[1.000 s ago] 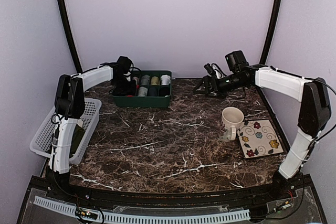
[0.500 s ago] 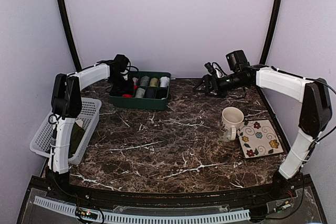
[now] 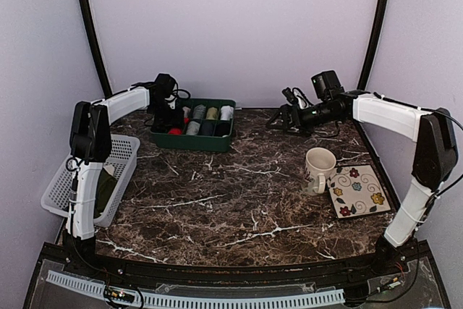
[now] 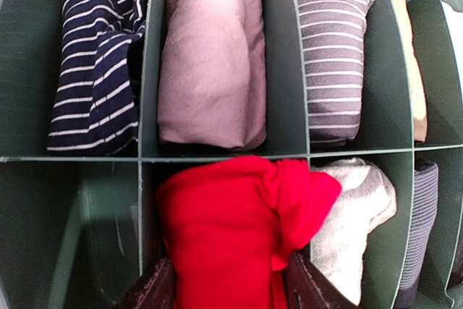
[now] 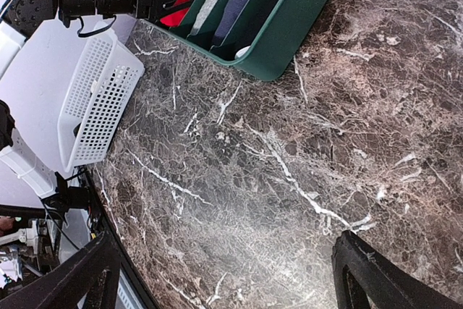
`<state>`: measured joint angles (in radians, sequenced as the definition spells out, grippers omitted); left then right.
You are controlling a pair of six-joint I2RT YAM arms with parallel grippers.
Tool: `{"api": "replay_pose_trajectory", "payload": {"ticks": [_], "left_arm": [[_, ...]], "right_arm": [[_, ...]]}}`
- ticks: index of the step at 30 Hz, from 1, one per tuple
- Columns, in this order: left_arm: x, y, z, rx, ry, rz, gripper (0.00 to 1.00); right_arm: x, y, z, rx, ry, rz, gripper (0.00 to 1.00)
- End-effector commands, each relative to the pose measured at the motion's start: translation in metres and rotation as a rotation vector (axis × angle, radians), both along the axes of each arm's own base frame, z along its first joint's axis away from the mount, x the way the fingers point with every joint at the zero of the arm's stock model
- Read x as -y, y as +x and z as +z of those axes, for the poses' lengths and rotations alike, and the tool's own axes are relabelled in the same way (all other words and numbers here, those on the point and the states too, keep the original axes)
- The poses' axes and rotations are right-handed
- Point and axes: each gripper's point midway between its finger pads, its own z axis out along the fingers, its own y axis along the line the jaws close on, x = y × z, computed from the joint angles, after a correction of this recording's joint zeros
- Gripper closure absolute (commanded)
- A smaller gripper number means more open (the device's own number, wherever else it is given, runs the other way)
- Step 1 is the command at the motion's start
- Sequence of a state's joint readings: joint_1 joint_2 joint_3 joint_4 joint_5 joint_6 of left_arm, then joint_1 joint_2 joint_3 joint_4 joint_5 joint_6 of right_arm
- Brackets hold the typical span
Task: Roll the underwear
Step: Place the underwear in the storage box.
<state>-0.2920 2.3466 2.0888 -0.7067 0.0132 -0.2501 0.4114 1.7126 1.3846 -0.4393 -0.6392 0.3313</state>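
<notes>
Fingers (image 4: 155,289) of the left gripper (image 4: 231,289) flanked the rolled red underwear (image 4: 231,229) in a front cell of the green divider tray (image 4: 72,158), whether pinching or just touching I could not tell, while the right gripper (image 5: 228,251) hung spread wide; backing straight out seemed best, to avoid unrolling it.

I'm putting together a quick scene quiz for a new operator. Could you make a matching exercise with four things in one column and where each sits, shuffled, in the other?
Things
1. red underwear
2. mug
3. white basket
4. flowered tile

Places
A. at the left edge of the table
B. in a compartment of the green organizer
C. lying flat near the table's right edge
D. standing just left of the flowered tile

Pairs: 1-B, 2-D, 3-A, 4-C
</notes>
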Motion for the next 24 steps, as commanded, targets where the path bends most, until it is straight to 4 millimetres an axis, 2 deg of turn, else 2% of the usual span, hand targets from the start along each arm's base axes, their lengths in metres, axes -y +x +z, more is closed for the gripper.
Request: {"api": "replay_pose_trajectory", "payload": {"ticks": [1, 5, 8, 13, 16, 19, 24], "left_arm": [[-0.02, 0.011, 0.007, 0.034, 0.017, 0.008, 0.44], [-0.02, 0.015, -0.006, 0.032, 0.02, 0.001, 0.47], [-0.021, 0.015, -0.022, 0.008, 0.027, -0.008, 0.51], [-0.02, 0.005, -0.053, -0.048, 0.031, -0.024, 0.55], [-0.019, -0.002, -0.061, -0.072, 0.031, -0.033, 0.55], [-0.017, -0.007, -0.051, -0.073, 0.053, -0.05, 0.51], [-0.023, -0.006, -0.005, -0.009, 0.085, -0.037, 0.4]], "right_arm": [[0.001, -0.001, 0.013, 0.03, 0.031, -0.008, 0.0], [0.002, 0.0, 0.013, 0.025, 0.025, -0.01, 0.0], [0.002, -0.001, 0.011, 0.016, 0.022, -0.014, 0.0], [0.006, -0.004, 0.01, 0.012, 0.008, -0.026, 0.0], [0.007, -0.007, 0.009, 0.009, 0.005, -0.029, 0.0], [0.008, -0.008, 0.01, 0.009, 0.007, -0.029, 0.0], [0.01, -0.006, 0.02, 0.039, 0.0, -0.036, 0.0]]}}
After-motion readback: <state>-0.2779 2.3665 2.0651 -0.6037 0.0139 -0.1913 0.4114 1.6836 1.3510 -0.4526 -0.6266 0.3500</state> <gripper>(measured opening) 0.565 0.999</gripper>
